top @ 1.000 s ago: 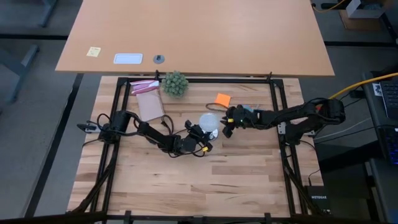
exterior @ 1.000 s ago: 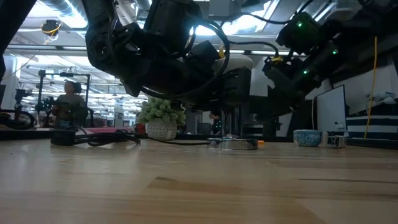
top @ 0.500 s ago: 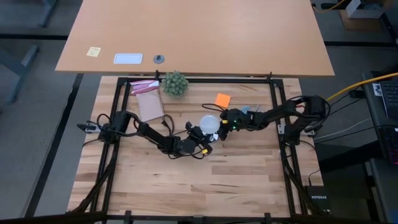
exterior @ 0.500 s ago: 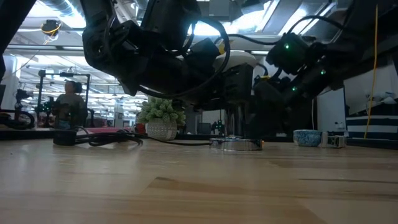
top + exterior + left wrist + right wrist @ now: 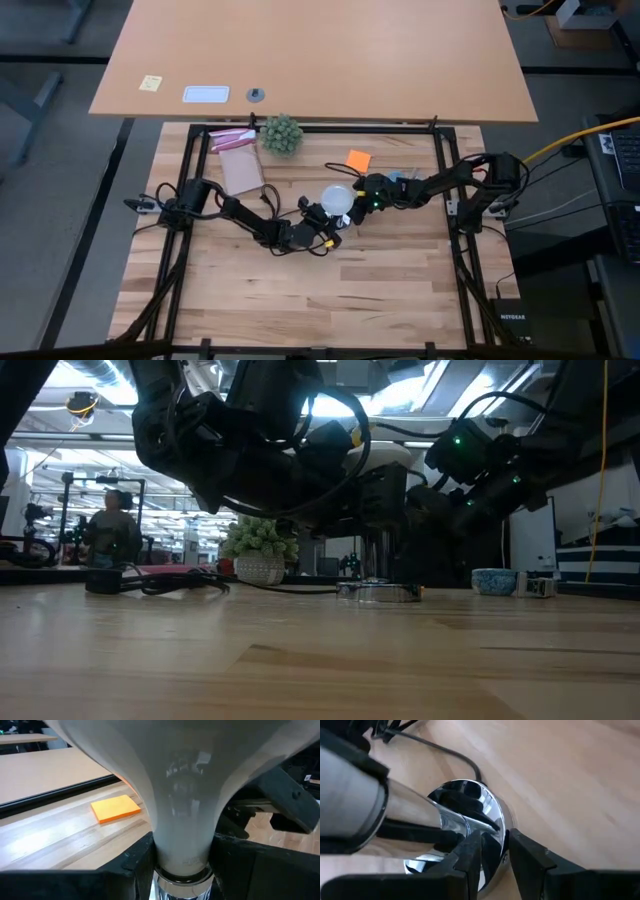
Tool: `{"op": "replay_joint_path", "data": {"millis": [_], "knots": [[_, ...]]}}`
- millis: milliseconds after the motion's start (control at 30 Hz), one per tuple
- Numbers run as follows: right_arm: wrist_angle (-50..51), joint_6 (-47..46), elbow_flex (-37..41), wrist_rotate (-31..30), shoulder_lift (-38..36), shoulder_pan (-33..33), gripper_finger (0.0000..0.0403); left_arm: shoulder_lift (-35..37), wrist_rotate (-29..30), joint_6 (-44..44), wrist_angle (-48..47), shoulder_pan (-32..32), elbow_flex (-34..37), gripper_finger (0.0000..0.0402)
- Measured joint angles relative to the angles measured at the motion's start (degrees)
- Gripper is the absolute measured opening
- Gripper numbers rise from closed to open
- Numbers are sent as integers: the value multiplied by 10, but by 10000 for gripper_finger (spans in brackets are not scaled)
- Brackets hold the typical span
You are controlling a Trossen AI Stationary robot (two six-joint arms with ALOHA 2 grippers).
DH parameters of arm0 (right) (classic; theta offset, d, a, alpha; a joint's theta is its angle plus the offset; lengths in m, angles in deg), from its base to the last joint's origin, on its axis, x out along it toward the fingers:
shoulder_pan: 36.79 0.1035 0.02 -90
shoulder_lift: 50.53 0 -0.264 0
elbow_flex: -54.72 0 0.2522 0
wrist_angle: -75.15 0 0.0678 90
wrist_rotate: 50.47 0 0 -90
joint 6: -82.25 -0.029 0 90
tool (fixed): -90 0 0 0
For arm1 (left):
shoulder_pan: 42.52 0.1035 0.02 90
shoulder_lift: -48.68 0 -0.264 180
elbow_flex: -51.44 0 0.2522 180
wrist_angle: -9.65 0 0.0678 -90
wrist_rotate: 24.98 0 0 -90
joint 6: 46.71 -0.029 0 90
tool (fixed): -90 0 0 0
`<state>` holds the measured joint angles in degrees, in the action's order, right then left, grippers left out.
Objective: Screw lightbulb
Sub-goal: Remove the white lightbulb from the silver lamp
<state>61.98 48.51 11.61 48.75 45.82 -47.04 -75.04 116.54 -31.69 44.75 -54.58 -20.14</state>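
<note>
The left gripper (image 5: 182,857) pinches the lightbulb (image 5: 182,795) by its neck, held directly over the socket disc (image 5: 465,827); the right gripper (image 5: 492,852) is part open at that disc's rim. Judging from this, threading seems begun, tightening remains

Setting: robotics lab or engineering workshop, open-plan.
Evidence, placed relative to the butcher-block tabletop (image 5: 300,290):
- Black metal frame (image 5: 320,127) bolted around its edges, carrying two dark robot arms.
- Large plain brown desk (image 5: 310,55) just behind it, bearing a yellow sticky note (image 5: 151,83) and a white card (image 5: 206,95).
- Grey floor on both sides, with a yellow cable (image 5: 580,135) and dark equipment to its right.
- Beyond its far edge, in the low view: exposed ceiling duct (image 5: 95,375), bright strip lighting, rows of workstations, and a person (image 5: 112,530) standing far off.
- On it: potted green plant (image 5: 281,134), orange note pad (image 5: 358,159).
</note>
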Motion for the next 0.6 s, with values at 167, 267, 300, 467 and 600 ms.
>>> {"op": "replay_joint_path", "data": {"millis": [167,267,300,467,600], "knots": [[9,-54,0,23,0,0,101,0,16,-2,-3,0,0,153],[10,-74,0,39,0,0,101,0,20,-2,-3,-1,0,153],[11,-81,0,43,0,1,101,0,20,-3,-3,-1,0,153],[11,-109,1,25,0,26,101,0,24,-4,-4,-1,0,153],[6,-127,2,-21,0,59,101,0,28,-4,-3,-2,0,153]]}}
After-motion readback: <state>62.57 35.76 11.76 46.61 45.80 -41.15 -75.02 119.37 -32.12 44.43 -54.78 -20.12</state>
